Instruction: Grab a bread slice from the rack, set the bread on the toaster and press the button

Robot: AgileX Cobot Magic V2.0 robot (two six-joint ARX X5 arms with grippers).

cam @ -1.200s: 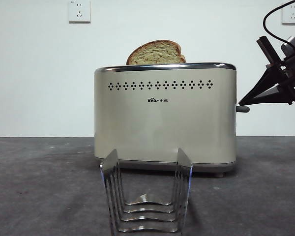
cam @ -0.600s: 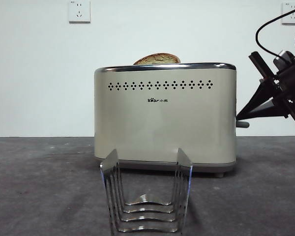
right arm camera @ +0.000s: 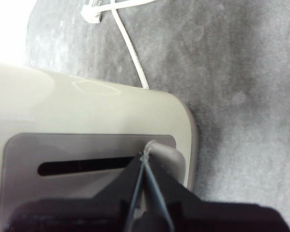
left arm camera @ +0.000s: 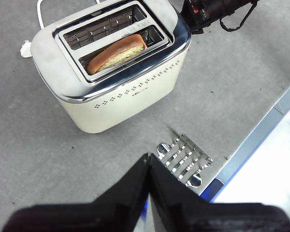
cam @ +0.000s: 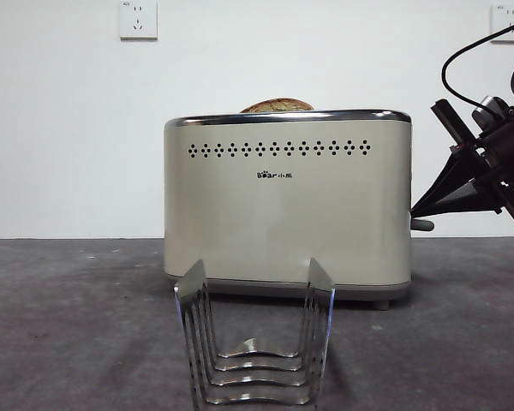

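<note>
- Where everything stands, the counter [cam: 77, 325] is a dull, mottled grey surface, and behind it runs a plain white wall [cam: 68, 128] with two white sockets [cam: 138, 19] high up, one toward each top corner of the front view.
- From my left wrist I also see a white cable [left arm camera: 38, 12] lying on the grey behind the toaster, and a pale panel with a blue edge [left arm camera: 251, 154] along the counter's side.
- The toaster [cam: 287, 205] is a boxy cream thing with a chrome top rim, a row of dot holes and a small logo on its broad face.
- The slice of bread [left arm camera: 117, 52] sits deep in the slot nearer the dotted face, only its brown rounded crust showing above the rim; the other slot holds nothing but wire.
- The rack [cam: 255, 342] of shiny wire loops stands in front of the toaster, apart from it.
- My right fingers [right arm camera: 144, 155] are clenched together, tips touching the grey button [right arm camera: 165, 154] on the toaster's narrow side, low along its slot.
- My left fingers [left arm camera: 149, 157] are clenched on nothing, hanging high above the rack.
</note>
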